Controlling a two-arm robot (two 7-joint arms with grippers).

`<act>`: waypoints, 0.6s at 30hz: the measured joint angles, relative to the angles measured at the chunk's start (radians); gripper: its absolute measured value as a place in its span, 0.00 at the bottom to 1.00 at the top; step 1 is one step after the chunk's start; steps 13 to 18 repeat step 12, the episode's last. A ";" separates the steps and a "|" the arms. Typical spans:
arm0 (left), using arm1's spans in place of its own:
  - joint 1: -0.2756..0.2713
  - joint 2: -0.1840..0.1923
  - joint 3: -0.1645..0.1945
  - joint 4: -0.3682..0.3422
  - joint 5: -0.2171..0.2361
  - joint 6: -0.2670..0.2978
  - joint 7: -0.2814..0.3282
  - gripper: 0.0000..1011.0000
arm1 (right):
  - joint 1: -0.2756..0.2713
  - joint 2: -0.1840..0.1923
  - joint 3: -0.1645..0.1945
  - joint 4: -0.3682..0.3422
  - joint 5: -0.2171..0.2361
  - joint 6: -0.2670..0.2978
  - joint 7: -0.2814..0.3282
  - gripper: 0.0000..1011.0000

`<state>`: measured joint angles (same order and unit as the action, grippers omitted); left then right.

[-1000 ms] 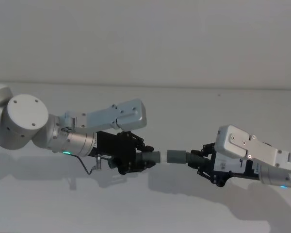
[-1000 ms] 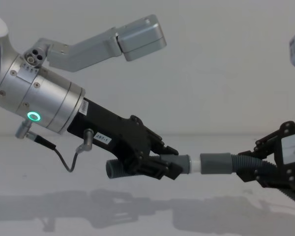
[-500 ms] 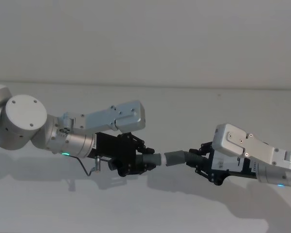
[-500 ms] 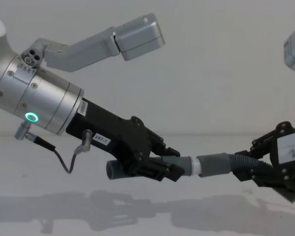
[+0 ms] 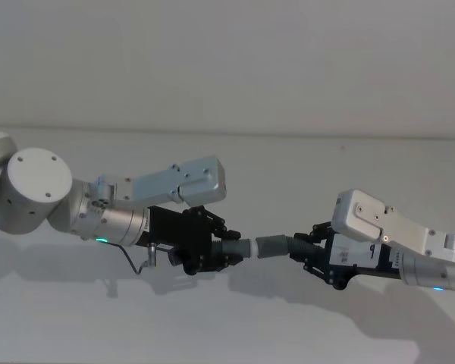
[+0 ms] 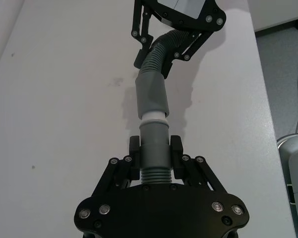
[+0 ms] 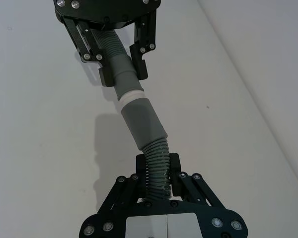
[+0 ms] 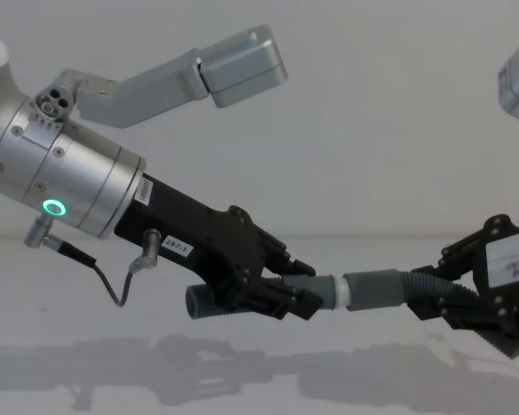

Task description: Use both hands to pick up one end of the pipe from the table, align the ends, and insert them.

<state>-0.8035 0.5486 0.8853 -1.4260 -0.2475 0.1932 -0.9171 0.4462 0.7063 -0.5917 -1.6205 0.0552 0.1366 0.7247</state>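
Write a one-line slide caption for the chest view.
Left gripper and right gripper hold the two pipe pieces above the table, white spigot tip entering the grey socket collar.

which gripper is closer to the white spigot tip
Left. The left gripper clamps its pipe piece just behind the white spigot tip; the right gripper sits beyond the socket collar.

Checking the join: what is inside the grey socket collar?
The white spigot tip enters the socket collar, a white band still showing. How deep it reaches is hidden. Left pincer and right pincer grip the pieces.
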 joint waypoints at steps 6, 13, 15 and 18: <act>0.000 0.000 0.000 0.001 -0.001 0.000 0.001 0.34 | 0.000 0.001 -0.001 -0.002 0.004 0.003 0.002 0.26; 0.001 0.000 0.000 0.001 -0.002 -0.001 0.002 0.34 | 0.000 0.001 -0.001 -0.003 0.007 0.004 0.004 0.26; 0.001 0.000 0.000 0.001 -0.002 -0.001 0.002 0.34 | 0.000 0.001 -0.001 -0.003 0.007 0.004 0.004 0.26; 0.001 0.000 0.000 0.001 -0.002 -0.001 0.002 0.34 | 0.000 0.001 -0.001 -0.003 0.007 0.004 0.004 0.26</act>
